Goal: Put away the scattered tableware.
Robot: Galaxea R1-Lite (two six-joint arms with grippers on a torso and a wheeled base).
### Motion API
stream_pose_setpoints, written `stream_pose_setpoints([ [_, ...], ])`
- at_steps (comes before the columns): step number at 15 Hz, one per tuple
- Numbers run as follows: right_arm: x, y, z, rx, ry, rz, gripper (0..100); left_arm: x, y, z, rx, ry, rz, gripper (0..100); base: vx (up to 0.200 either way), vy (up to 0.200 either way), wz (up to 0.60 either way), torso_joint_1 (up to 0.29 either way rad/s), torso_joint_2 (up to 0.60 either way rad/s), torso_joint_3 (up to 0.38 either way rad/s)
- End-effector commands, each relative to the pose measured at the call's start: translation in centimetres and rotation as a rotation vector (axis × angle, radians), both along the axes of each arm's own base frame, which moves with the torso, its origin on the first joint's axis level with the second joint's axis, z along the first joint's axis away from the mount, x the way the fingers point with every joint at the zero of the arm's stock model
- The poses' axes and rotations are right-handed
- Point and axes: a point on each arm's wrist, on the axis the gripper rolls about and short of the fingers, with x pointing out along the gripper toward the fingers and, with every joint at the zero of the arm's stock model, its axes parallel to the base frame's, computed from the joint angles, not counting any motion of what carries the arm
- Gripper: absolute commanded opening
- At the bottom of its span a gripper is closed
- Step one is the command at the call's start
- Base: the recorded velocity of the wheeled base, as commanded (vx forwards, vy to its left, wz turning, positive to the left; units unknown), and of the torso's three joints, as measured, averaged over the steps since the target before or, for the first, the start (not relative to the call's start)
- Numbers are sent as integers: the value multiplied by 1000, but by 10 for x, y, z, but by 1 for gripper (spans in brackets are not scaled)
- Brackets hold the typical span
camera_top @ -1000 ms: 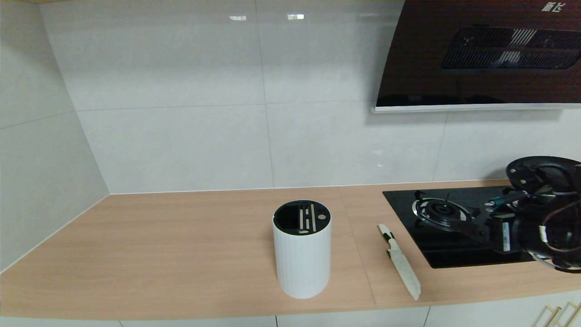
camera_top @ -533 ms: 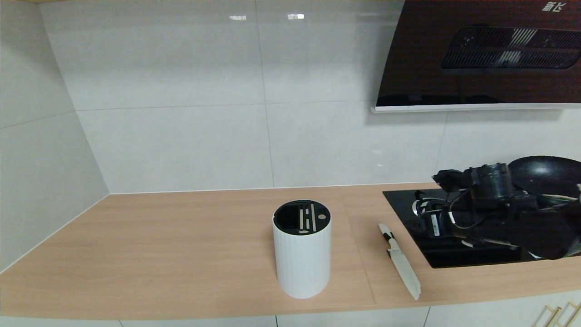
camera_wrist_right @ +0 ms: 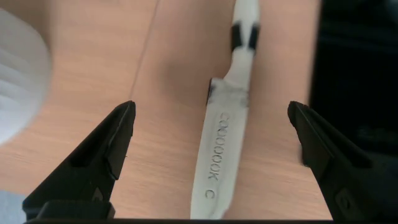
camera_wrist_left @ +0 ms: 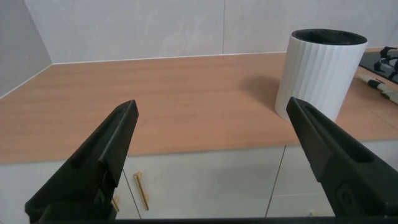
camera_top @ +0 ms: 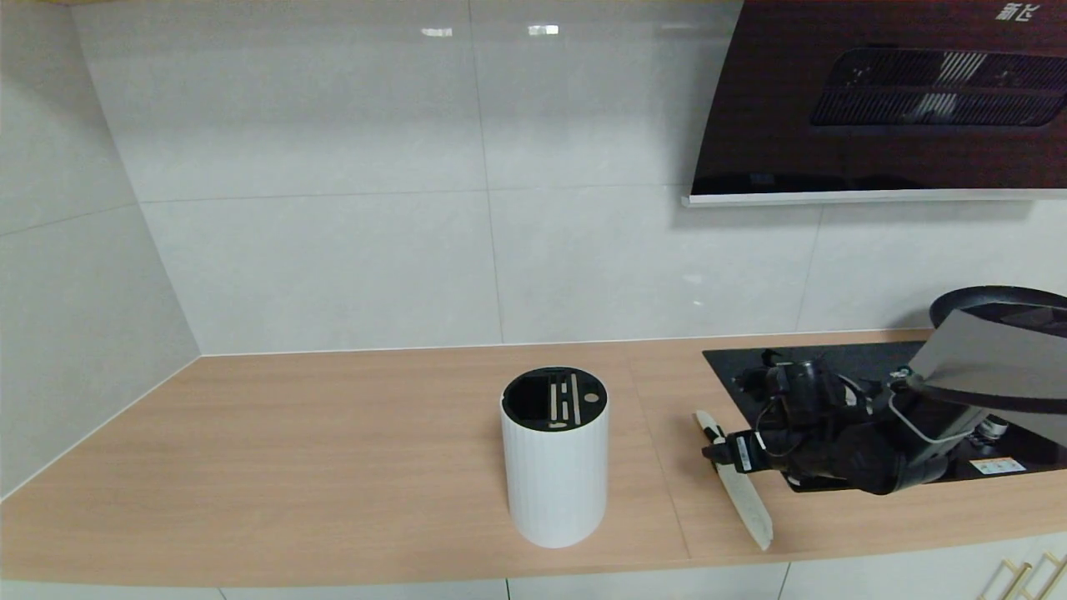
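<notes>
Right tool [camera_top: 718, 454] hangs over knife [camera_top: 748, 502] (jaws apart); white holder [camera_top: 555, 467] near

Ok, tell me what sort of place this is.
A home kitchen, most likely: a gas hob set into a wooden counter, a range hood above it, and a knife lying beside a white knife holder.
</notes>
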Motion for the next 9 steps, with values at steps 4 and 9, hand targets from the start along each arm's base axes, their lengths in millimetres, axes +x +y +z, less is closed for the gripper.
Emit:
stream_pose_setpoints([
  [4,17,1,-36,-8,48,-9,100,0,0,0,0,0,0,100,0,0,0,0,0,0],
  [9,25,1,-55,-14,67,-14,100,0,0,0,0,0,0,100,0,0,0,0,0,0],
])
